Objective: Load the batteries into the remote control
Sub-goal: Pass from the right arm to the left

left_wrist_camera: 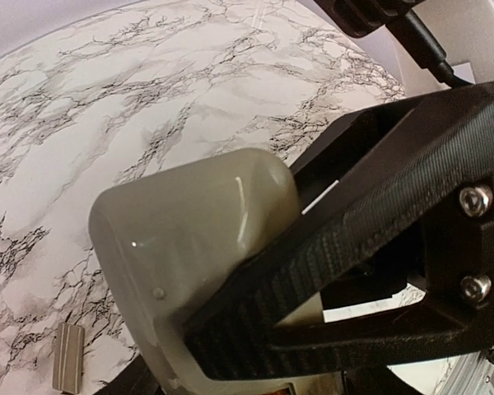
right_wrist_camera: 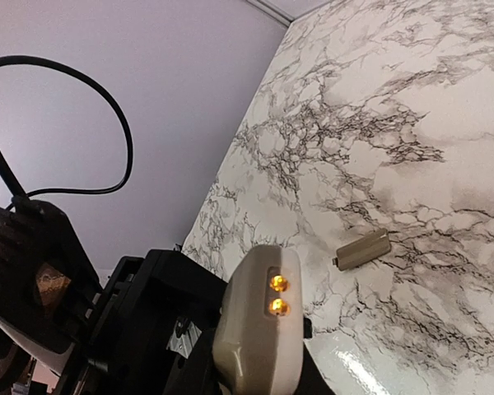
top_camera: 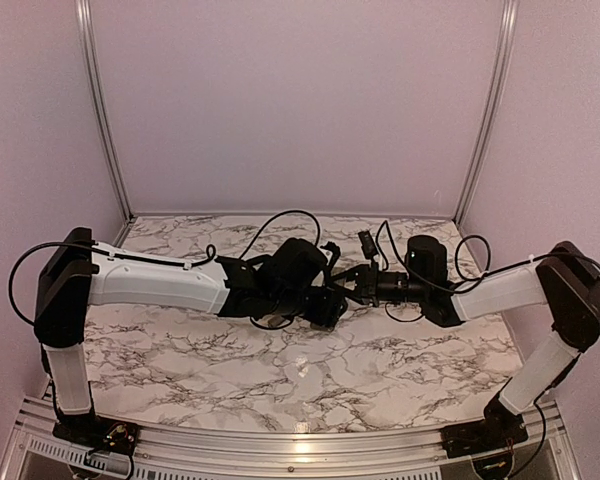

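Left tool (top_camera: 328,303) pinching remote (left_wrist_camera: 198,247), two batteries (right_wrist_camera: 277,282) seated inside, right tool (top_camera: 363,285) state impossible to tell, cover (right_wrist_camera: 363,249) on counter (right_wrist_camera: 445,123)

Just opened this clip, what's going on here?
The left hand grips the remote control above the marble table, with the right hand close beside it. In the right wrist view the batteries show as two gold ends in the remote's open end, so they look seated. The beige cover lies loose on the table, not yet fitted.
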Robot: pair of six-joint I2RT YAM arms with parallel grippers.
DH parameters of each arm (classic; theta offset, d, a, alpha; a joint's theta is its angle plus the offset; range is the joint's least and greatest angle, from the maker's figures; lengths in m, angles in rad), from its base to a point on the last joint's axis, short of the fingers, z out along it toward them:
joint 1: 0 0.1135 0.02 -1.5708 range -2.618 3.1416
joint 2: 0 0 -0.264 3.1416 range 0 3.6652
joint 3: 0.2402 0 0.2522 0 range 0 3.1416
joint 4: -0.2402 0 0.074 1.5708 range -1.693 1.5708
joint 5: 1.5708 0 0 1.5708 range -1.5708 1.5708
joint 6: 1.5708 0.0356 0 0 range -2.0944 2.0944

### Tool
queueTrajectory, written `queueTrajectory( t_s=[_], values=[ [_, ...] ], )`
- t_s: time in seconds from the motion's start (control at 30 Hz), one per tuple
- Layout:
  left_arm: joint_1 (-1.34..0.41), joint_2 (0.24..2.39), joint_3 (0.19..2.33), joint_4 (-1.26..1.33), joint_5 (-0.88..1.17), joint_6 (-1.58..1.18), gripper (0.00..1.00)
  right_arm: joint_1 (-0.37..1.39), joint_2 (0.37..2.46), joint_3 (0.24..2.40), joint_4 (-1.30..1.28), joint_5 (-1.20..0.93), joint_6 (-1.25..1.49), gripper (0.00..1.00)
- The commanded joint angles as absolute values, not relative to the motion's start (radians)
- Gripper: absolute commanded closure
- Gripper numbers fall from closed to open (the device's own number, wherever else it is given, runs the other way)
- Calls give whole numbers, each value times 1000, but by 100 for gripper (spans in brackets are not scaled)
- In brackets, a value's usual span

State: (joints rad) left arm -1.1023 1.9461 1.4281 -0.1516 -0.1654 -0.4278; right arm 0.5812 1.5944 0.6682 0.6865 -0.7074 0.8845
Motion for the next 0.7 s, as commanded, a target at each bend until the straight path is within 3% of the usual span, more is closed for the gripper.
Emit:
queueTrajectory(
  t_s=[0.0, 0.17, 0.4, 0.47, 0.67],
  values=[
    [-1100, 1960, 1455, -221, -198, -426, 39, 592, 1566, 704, 684, -710, 873, 98],
    [-1095, 1946, 1449, -260, -173, -365, 57, 578, 1555, 723, 596, -723, 838, 82],
    [-1091, 1878, 1366, -334, -112, -224, 62, 512, 1487, 708, 495, -739, 770, 40],
    [-1091, 1867, 1351, -382, -85, -165, 62, 491, 1454, 698, 450, -730, 731, 31],
    [-1091, 1880, 1317, -508, 31, -60, 61, 443, 1383, 673, 349, -703, 649, 23]
  ],
)
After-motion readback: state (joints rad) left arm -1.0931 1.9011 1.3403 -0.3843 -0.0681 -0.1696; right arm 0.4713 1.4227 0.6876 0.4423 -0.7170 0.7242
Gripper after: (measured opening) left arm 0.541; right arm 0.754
